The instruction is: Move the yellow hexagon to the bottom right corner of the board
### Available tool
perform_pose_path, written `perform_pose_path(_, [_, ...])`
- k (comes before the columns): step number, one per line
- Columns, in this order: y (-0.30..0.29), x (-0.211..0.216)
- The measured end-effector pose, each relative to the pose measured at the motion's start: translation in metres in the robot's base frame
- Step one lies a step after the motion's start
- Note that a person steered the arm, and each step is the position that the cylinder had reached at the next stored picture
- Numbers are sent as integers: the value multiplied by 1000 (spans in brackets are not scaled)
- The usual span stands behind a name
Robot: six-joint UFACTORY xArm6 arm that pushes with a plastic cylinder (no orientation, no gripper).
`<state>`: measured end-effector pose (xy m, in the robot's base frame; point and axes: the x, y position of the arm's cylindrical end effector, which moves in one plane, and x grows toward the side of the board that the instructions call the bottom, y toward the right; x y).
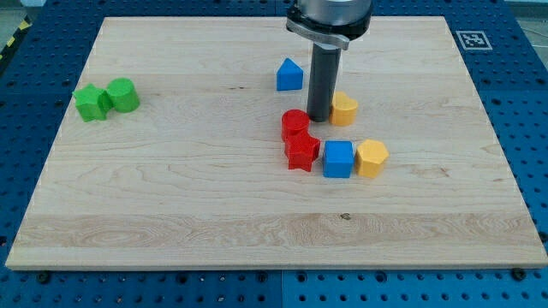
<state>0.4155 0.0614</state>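
Yellow hexagon (pixel 372 158): lies right of centre on the wooden board (pixel 171 197), touching the blue cube (pixel 338 159) on its left, well short of the bottom right corner. My tip (pixel 319 118): a bare rod that grasps nothing, standing above and to the left of the hexagon, apart from it, just beside a second yellow block (pixel 344 109) and near the red cylinder (pixel 295 125). Red star (pixel 301 152): below the cylinder.
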Motion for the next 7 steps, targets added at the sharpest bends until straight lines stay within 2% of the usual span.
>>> perform_pose_path(1, [13,0])
perform_pose_path(2, [14,30])
perform_pose_path(3, [14,40])
perform_pose_path(7, [41,58])
